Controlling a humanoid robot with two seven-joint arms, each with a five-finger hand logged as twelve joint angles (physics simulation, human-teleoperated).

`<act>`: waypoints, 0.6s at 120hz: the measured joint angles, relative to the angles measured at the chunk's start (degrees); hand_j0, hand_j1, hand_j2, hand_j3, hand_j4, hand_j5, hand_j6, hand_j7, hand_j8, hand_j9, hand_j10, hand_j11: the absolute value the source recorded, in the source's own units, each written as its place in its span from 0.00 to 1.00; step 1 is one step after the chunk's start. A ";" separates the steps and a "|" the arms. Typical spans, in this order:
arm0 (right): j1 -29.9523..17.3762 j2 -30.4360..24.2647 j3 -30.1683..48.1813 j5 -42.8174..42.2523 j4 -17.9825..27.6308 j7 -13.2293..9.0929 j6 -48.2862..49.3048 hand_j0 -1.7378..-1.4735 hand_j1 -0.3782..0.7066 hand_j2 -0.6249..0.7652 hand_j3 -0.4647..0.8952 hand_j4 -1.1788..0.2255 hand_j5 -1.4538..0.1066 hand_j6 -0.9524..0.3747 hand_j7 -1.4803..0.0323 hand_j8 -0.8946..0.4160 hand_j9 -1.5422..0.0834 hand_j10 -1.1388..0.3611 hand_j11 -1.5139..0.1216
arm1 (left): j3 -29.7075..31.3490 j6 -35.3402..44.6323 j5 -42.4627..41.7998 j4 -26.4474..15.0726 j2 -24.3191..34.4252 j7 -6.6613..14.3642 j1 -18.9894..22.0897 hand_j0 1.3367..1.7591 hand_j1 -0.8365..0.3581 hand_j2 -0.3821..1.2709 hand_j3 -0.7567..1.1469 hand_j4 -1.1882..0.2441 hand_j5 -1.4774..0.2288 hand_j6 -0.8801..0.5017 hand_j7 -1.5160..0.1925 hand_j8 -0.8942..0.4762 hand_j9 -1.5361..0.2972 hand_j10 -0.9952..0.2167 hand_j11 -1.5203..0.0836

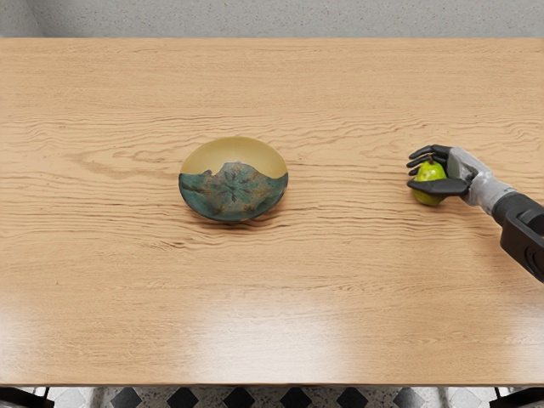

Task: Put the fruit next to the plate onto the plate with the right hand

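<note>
A small green fruit (427, 177) sits on the wooden table at the right, well to the right of the plate. My right hand (431, 171) comes in from the right edge and has its dark fingers curled around the fruit, thumb below and fingers above. The plate (204, 160) is a shallow dish with a yellow upper part and a teal and brown pattern, lying at the table's middle with nothing on it. The fruit looks to be at table level; whether it still touches the wood I cannot tell. The left arm does not show.
The wooden table (272, 289) fills the view, with its far edge against a grey wall and its near edge at the bottom, where a checkered floor shows. A broad stretch of bare wood lies between the fruit and the plate.
</note>
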 joint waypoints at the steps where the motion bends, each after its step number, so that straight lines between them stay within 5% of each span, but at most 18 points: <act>1: 0.01 0.00 0.00 0.01 0.01 -0.01 0.02 0.33 0.58 0.36 0.34 0.39 0.34 0.26 0.41 0.25 0.38 0.41 0.37 | 0.00 0.00 0.00 0.00 0.00 0.01 0.00 0.76 0.99 0.23 0.40 0.83 0.87 0.64 0.89 0.65 0.84 0.82 0.95; 18: 0.06 -0.28 -0.28 -0.15 0.97 -0.42 0.37 0.35 0.55 0.26 0.34 0.37 0.28 0.25 0.37 0.26 0.33 0.44 0.33 | 0.02 0.00 -0.01 0.00 0.00 0.01 -0.01 0.76 0.99 0.23 0.40 0.83 0.87 0.64 0.89 0.65 0.84 0.82 0.95; 37: 0.23 -0.65 -0.40 -0.36 3.59 -1.95 0.46 0.36 0.64 0.39 0.34 0.36 0.26 0.26 0.35 0.28 0.32 0.47 0.31 | 0.03 -0.01 -0.02 0.00 0.00 0.02 -0.01 0.76 0.99 0.23 0.40 0.83 0.87 0.64 0.89 0.65 0.84 0.82 0.95; 72: 0.58 -0.32 -0.56 1.28 6.07 -3.09 0.64 0.36 0.63 0.37 0.34 0.34 0.25 0.26 0.34 0.29 0.31 0.47 0.30 | 0.03 -0.01 -0.01 0.00 0.00 0.00 -0.01 0.76 0.99 0.23 0.40 0.83 0.87 0.64 0.89 0.65 0.84 0.82 0.95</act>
